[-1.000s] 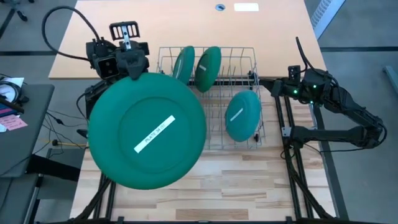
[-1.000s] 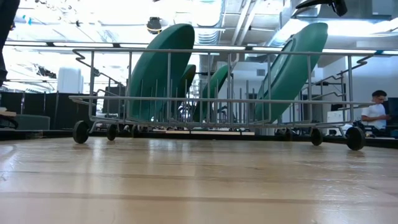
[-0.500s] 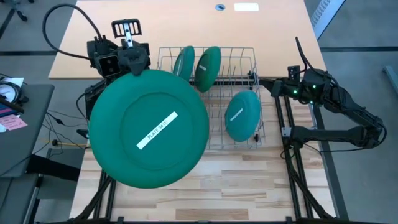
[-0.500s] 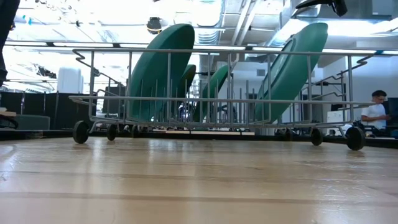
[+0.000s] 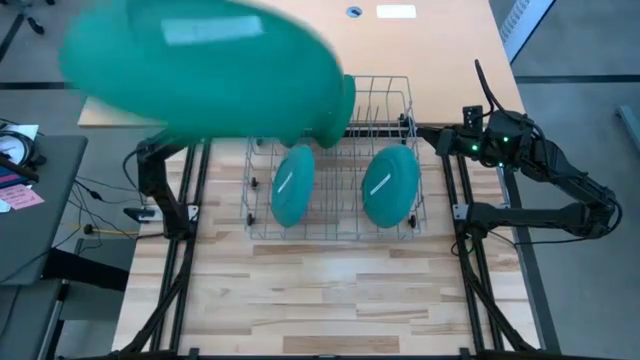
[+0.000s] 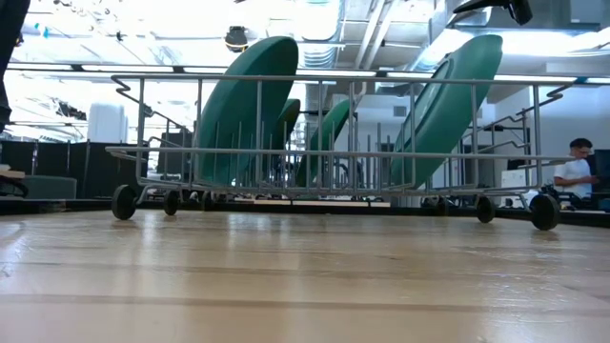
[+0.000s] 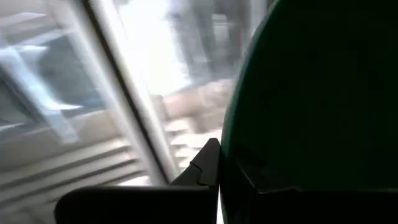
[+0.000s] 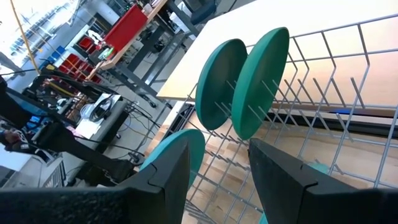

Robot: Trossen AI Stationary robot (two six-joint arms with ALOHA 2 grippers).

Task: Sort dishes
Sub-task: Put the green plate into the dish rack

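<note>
A big teal plate (image 5: 200, 70) hangs high over the table's far left, blurred and near the high camera; it hides my left gripper there. In the left wrist view my left gripper (image 7: 217, 171) is shut on this plate (image 7: 311, 93). A wire rack (image 5: 425, 190) holds four more plates on edge between its tines: a teal one near left (image 5: 292, 186), a teal one near right (image 5: 390, 185), and two dark green ones at the far side (image 5: 338, 112). My right gripper (image 8: 217, 180) waits open at the rack's right side, touching nothing. My left gripper holds the big plate at its rim (image 7: 239, 165), with one dark finger (image 7: 208, 165) lying against the edge. The other finger is hidden behind the plate. The plate is lifted well clear of table and rack and stands tilted.
The rack stands on small wheels (image 6: 124, 202) on the wooden table (image 6: 305, 276), with bare table in front of it. My right arm (image 5: 560, 190) lies along the table's right edge. A person (image 6: 575, 171) sits in the room beyond the table.
My left gripper has turned at the wrist, and the big plate has swung with it. The plate faced up over the table's left side; now it is tipped toward the far left edge. That uncovers the near-left plate in the rack.
</note>
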